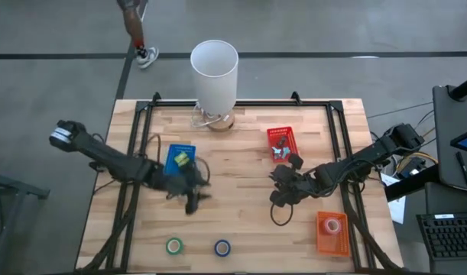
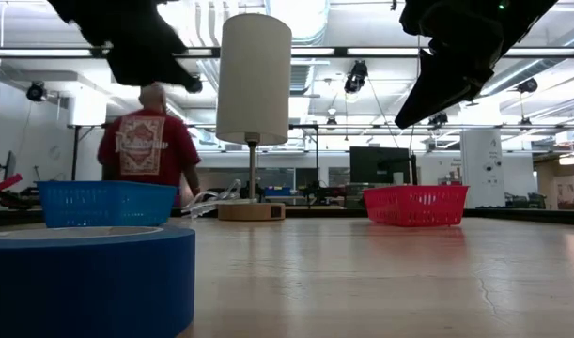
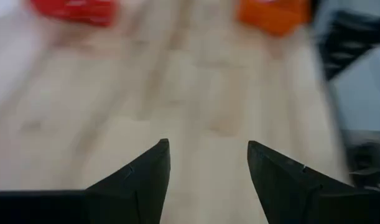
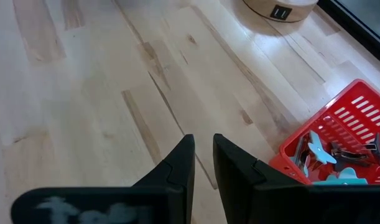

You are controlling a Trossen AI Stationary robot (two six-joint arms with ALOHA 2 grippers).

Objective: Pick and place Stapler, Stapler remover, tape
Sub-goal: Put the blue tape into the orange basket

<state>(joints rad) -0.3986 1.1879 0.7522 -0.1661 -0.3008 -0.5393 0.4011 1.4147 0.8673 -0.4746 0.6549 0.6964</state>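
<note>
Low in the overhead frame, green tape and blue tape lay below the left gripper, whose jaws gaped wide and empty, nearer them than the narrowly parted, empty right gripper.

Even, bright overhead light falls on the bench, ceiling lamps glare behind the white lamp in the low view, and the left wrist view is heavily motion-blurred beyond its sharp fingers.
</note>
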